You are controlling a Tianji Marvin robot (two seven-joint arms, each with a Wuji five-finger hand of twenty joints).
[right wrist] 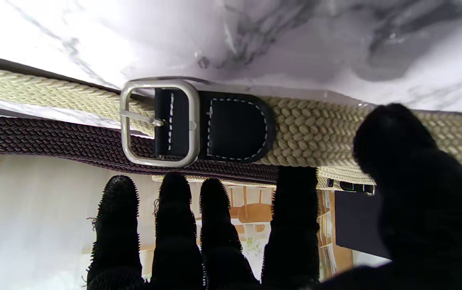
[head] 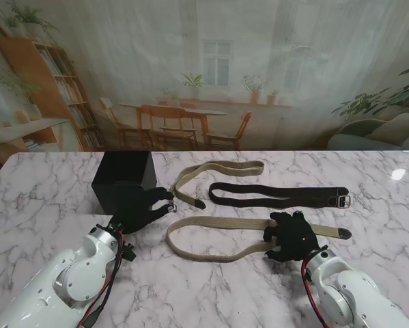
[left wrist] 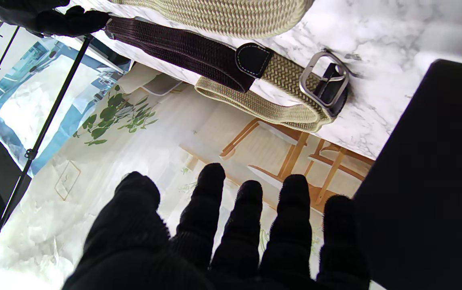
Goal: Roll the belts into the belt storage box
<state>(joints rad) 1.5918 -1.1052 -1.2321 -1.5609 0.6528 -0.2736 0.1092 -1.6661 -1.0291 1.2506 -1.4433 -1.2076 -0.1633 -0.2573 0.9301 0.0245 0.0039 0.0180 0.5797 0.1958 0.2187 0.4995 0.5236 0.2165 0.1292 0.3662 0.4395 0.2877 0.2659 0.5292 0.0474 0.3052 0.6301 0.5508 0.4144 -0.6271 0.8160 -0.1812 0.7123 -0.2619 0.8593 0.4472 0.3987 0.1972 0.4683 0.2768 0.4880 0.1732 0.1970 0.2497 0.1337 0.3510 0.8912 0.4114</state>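
Both hands wear black gloves; the right one sits low over the white marble surface (head: 47,198), the left one higher. My left hand (head: 141,207) is right in front of the black belt storage box (head: 124,181), on the left side. Its fingers (left wrist: 251,217) are spread apart and hold nothing. Its fingertips reach toward a silver buckle (left wrist: 324,83) on the end of a tan woven belt (head: 221,171), but I cannot tell if they touch it. That tan belt is folded in a loop and lies near the middle, farther from me, just beside the box.

My right hand (head: 293,236) is on the right side, over a second tan belt (head: 211,236). This long belt is folded in two and lies nearer to me, running from the middle out to the right. The hand's fingers (right wrist: 178,225) are stretched out side by side, and the thumb (right wrist: 400,149) sits in front of the woven strap. I cannot tell if the hand is pressing on the belt or just hanging over it. This belt's square silver buckle (right wrist: 159,123) with its black leather tab shows just past the fingertips.

A dark brown belt (head: 276,195) lies between the two tan belts, folded in two, with its own buckle at its right end. All three belts lie flat on the surface, outside the box.
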